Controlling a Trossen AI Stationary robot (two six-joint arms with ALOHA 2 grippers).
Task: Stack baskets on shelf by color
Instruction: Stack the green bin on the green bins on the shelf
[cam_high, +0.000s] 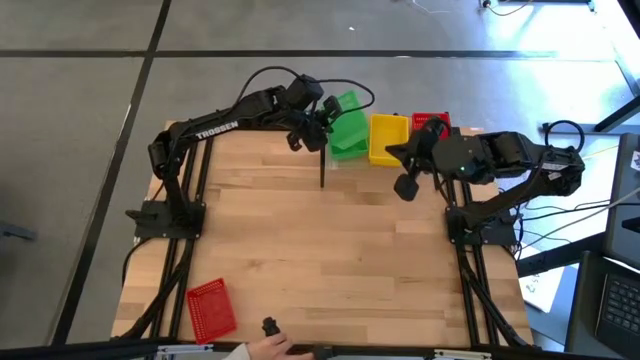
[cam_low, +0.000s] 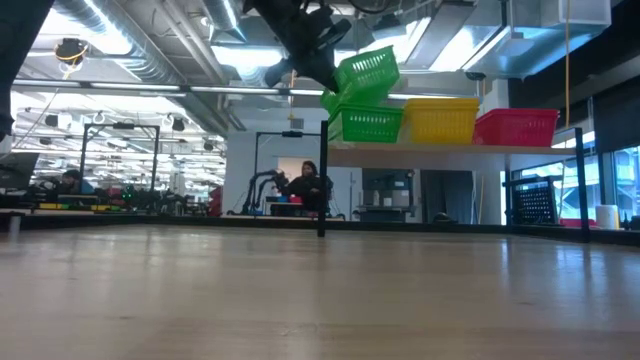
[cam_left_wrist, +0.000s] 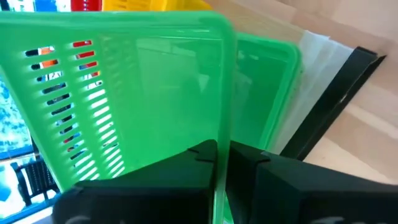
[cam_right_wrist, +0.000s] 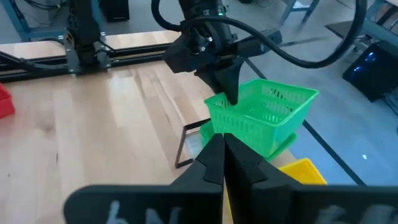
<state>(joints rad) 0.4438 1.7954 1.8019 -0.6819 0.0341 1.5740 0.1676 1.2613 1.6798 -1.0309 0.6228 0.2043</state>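
Note:
On the pale shelf, with its dark post, stand a green basket, a yellow basket and a red basket in a row. A second green basket hangs tilted over the first, its lower part seemingly resting in it. My left gripper is shut on this upper basket. My right gripper hovers shut and holding nothing, near the yellow basket. Another red basket lies flat on the table's near left corner. My left gripper pinches the upper green basket's side wall at its rim, one finger inside the basket and one outside. The fingers slant down from the table's left side. The basket is tilted, its far side up, its lower part on the green basket beneath.
A person's hand shows at the table's near edge beside a small dark object. The wide wooden tabletop lies between the arms. The room beyond holds benches and people.

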